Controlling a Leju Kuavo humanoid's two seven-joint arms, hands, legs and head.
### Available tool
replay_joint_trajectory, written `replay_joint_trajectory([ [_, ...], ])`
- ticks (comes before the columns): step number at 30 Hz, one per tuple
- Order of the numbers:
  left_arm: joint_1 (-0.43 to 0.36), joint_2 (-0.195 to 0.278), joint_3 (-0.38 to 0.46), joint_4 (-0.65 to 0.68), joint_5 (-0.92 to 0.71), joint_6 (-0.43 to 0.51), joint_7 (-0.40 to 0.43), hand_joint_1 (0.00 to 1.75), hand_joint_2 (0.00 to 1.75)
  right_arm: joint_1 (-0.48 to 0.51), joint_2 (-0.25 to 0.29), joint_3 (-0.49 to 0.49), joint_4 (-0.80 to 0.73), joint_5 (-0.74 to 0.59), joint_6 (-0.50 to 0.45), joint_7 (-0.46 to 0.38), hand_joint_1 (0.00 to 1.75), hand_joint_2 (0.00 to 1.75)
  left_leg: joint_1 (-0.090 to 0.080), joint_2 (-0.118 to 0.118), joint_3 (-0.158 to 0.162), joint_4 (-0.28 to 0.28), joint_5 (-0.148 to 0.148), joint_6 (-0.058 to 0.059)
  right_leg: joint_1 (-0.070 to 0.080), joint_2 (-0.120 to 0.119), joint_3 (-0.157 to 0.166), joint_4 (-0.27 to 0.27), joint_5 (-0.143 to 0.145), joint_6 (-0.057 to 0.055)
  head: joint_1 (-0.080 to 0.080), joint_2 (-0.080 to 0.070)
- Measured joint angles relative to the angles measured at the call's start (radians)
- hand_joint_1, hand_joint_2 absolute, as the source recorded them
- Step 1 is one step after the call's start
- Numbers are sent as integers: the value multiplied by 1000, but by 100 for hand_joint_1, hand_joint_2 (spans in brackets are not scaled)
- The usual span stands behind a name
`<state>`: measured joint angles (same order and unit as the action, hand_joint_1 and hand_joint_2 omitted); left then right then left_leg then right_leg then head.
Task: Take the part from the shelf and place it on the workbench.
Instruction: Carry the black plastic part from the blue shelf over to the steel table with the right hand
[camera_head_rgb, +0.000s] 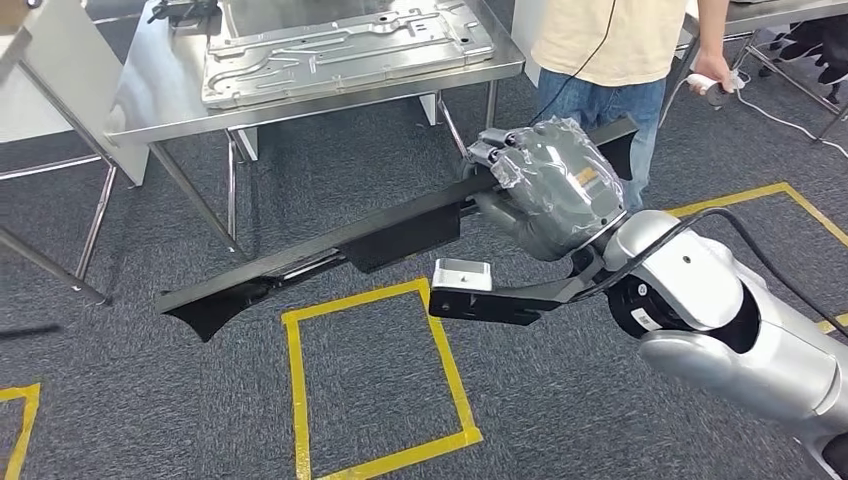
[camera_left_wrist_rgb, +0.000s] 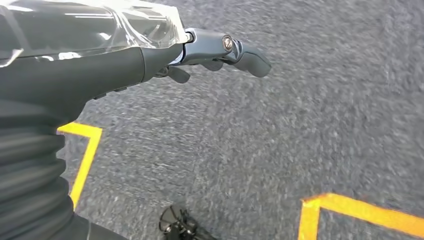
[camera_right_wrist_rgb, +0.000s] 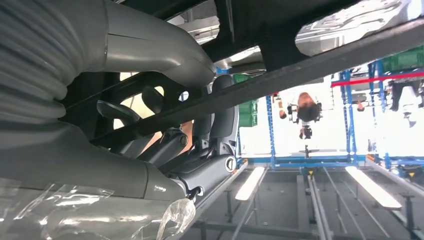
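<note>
Part (camera_head_rgb: 330, 245) is a long black bar that runs from the lower left of the head view up to the upper right. It hangs in the air over the grey carpet (camera_head_rgb: 150, 400), in front of the workbench (camera_head_rgb: 160, 90). It is not on the workbench.

The workbench is a shiny metal table at the top of the head view. A big flat metal plate (camera_head_rgb: 345, 45) with bumps and holes lies on it.

A person (camera_head_rgb: 610, 60) in a yellow shirt and blue jeans stands at the top right, just behind the far end of the bar, with a small white thing in one hand.

Yellow tape (camera_head_rgb: 375, 380) makes a square on the carpet, below the middle of the bar.

The right hand (camera_head_rgb: 550, 185) has a clear plastic cover. It is wrapped around the bar near its upper right end. In the right wrist view the thumb and dark fingers (camera_right_wrist_rgb: 220, 120) hug the bar tight.

The left hand (camera_left_wrist_rgb: 150, 55) hangs over the carpet in the left wrist view. Its fingers (camera_left_wrist_rgb: 245, 52) stick out and hold nothing.
</note>
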<state>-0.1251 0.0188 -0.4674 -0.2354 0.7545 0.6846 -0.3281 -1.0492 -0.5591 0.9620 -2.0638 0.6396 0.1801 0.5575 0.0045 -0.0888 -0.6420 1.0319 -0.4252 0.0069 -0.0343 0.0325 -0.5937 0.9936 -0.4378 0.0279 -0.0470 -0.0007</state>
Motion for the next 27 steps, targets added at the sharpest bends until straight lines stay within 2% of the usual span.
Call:
replay_joint_trajectory([
  [1,-1,0,0,0,0,-2,0,0,175,0,-1,0,0,1,-1,1,175,175,0,37,-30,60,-28,-6,1,-8,2,0,-2,-4,-2,0],
  [2,-3,0,0,0,0,-5,-1,0,175,1,-2,0,0,2,-3,2,175,175,1,61,-67,132,-57,-11,2,-16,4,0,-4,-7,-4,0],
  [3,-4,0,0,0,0,-8,-1,0,175,2,-3,0,0,4,-4,3,175,175,3,73,-102,197,-77,-14,3,-21,5,0,-5,-8,-4,0],
  [4,-4,0,0,0,0,-12,-1,0,175,5,-4,0,0,5,-6,4,175,175,5,79,-123,234,-81,-15,3,-26,6,0,-8,-9,-4,0],
  [5,-4,0,0,0,1,-15,-1,0,175,7,-4,0,0,7,-7,4,175,175,7,81,-125,233,-68,-16,3,-28,9,0,-10,-9,-4,0],
  [6,-4,0,0,0,2,-18,-1,0,175,9,-4,0,0,7,-8,4,175,175,7,82,-106,189,-39,-14,4,-30,12,0,-13,-8,-4,0],
  [7,-5,0,0,0,2,-21,-1,0,175,10,-4,0,0,8,-9,4,175,175,6,84,-70,116,-2,-9,4,-31,17,0,-16,-6,-4,0],
  [9,-9,3,0,0,2,-27,-1,0,175,10,-5,-1,0,8,-10,7,175,175,-2,91,-3,-15,43,5,7,-36,24,-1,-22,0,-4,0],
  [10,-9,4,0,0,3,-30,-1,0,175,11,-5,-1,0,7,-10,10,175,175,-7,94,14,-48,48,11,8,-38,26,-1,-25,4,-4,0],
  [12,-9,5,0,0,4,-39,0,0,175,16,-6,-1,2,4,-8,18,175,175,-14,93,21,-60,44,20,8,-41,29,-7,-27,15,-4,0],
  [14,-7,6,0,0,5,-49,0,0,175,19,-9,-2,4,4,-5,24,175,175,-9,89,32,-73,46,29,7,-43,32,-3,-37,24,-3,0],
  [15,-7,6,0,0,5,-55,0,0,175,19,-10,-3,4,6,-3,26,175,175,-5,87,40,-80,47,34,8,-42,25,19,-52,27,-3,0],
  [16,-8,6,0,0,5,-60,0,0,175,20,-12,-4,4,11,-1,28,175,175,-3,85,48,-86,47,39,9,-41,3,66,-77,27,-1,0],
  [18,-10,6,0,0,6,-75,-3,0,175,24,-14,-4,5,23,1,31,175,175,-4,83,54,-87,43,47,11,-38,-72,209,-137,27,1,0],
  [19,-10,6,0,0,6,-84,-5,0,175,30,-15,-5,5,34,3,34,175,175,-4,80,56,-87,42,49,12,-37,-110,272,-154,28,2,0],
  [20,-9,6,0,0,7,-94,-8,0,175,37,-16,-4,5,46,4,36,175,175,-3,77,57,-87,40,49,11,-37,-131,299,-151,29,2,0],
  [21,-8,6,-1,0,9,-106,-11,0,175,43,-18,-4,5,63,4,38,175,175,-2,73,58,-86,39,48,11,-37,-131,283,-128,30,2,0],
  [22,-7,6,-1,0,12,-118,-14,0,175,47,-20,-4,5,81,5,39,175,175,-1,70,61,-85,36,45,9,-37,-111,229,-90,31,3,0],
  [24,-8,6,-1,0,18,-142,-20,0,175,50,-23,-4,5,118,7,37,175,175,-1,64,62,-76,27,33,6,-35,-47,81,-16,32,3,0],
  [25,-8,7,-1,0,20,-153,-22,0,175,52,-24,-4,5,131,9,34,175,175,-3,62,62,-71,22,28,5,-33,-24,30,4,30,2,0],
  [27,-9,9,-2,0,20,-168,-25,0,175,63,-25,-4,6,144,14,29,175,175,-7,61,60,-66,16,21,8,-30,-11,-1,9,21,2,0],
])
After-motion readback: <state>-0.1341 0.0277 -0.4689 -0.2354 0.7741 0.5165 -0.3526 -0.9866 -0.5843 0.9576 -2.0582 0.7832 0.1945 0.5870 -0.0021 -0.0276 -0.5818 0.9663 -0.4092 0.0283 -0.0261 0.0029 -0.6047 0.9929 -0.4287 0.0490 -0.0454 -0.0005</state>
